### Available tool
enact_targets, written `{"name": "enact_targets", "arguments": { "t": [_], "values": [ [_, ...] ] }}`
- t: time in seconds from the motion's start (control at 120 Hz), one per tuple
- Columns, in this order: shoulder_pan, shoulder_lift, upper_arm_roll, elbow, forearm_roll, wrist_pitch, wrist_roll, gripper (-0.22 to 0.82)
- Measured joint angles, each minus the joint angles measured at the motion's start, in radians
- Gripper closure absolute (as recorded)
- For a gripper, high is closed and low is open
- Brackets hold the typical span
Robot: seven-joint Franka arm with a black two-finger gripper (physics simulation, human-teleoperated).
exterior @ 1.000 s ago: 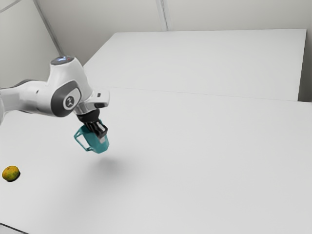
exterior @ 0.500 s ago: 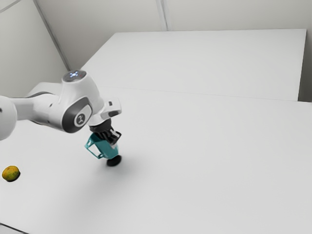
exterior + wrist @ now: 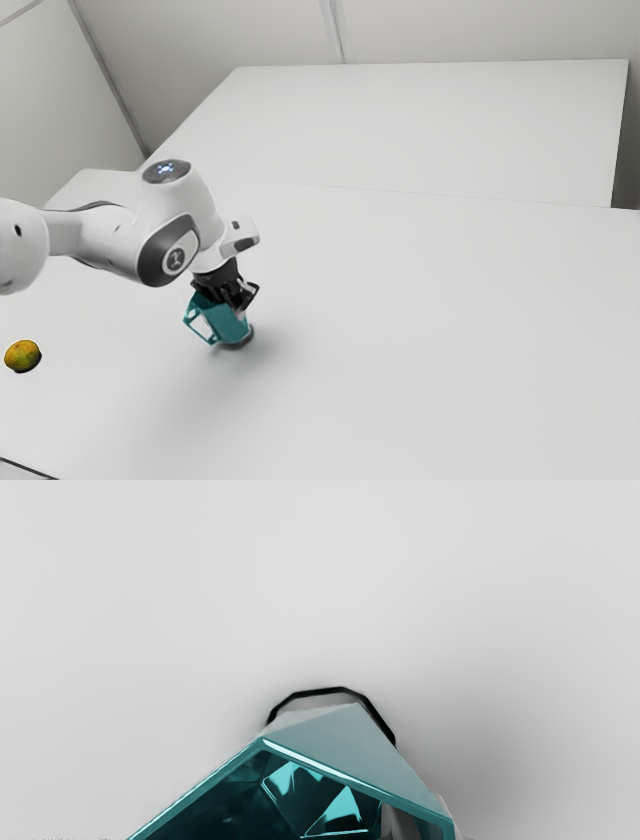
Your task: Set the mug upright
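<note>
Exterior view: your arm (image 3: 165,225) reaches in from the exterior view's left, angled down, with the hand (image 3: 236,303) low over the pale surface (image 3: 420,330). State of hand: pinching the teal mug (image 3: 226,325) near its mouth, a finger on either side of the wall. Mug attitude: tilted, not upright; mouth up toward your hand, lower end down and toward the exterior view's right, handle (image 3: 188,319) out on the exterior view's left side. The lower end is at or just above the surface; you cannot tell from these views whether it touches. Dark shading lies close around that end. Wrist view: you look obliquely into the mug's open mouth, past the angular rim (image 3: 325,766) to faceted, glossy inner walls; a black curved outline (image 3: 320,691) runs beyond the lower end. Also noted: one orange-green fruit (image 3: 22,356) on the surface, well apart from the mug, toward the exterior view's left.
</note>
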Motion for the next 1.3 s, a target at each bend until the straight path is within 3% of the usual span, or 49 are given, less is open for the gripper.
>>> {"name": "enact_targets", "arguments": {
  "t": [0.375,0.608,0.725,0.85,1.142,1.3],
  "values": [
    [-0.004,0.028,-0.001,0.0,-0.001,0.004,-0.057,0.77],
    [-0.012,0.02,-0.001,0.0,-0.014,0.01,-0.065,0.53],
    [-0.014,0.006,-0.001,0.001,-0.02,0.012,-0.067,0.32],
    [-0.017,-0.019,-0.003,0.002,-0.022,0.011,-0.067,0.18],
    [-0.016,-0.081,-0.023,0.023,-0.029,-0.018,-0.064,0.06],
    [-0.013,-0.055,-0.036,0.153,-0.04,-0.137,-0.064,0.03]
  ]
}}
